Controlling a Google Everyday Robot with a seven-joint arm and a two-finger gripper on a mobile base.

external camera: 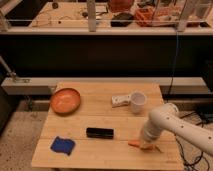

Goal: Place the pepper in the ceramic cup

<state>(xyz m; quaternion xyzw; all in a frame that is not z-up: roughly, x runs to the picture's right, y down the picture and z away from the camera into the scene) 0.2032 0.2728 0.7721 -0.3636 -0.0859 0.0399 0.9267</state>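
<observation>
The pepper [135, 144] is a slim orange piece lying on the wooden table [100, 117] near its front right edge. Its middle is covered by the gripper [146, 145]. That gripper is at the end of the white arm [167, 122] and points straight down onto the pepper, with orange showing on either side of it. The ceramic cup [138, 100] is white and stands upright towards the back right of the table, about a hand's length behind the gripper.
A flat white box [120, 100] lies just left of the cup. An orange bowl [65, 100] sits at the back left, a black bar-shaped object [99, 132] at mid front, and a blue cloth [62, 145] at the front left. A dark shelf unit stands behind the table.
</observation>
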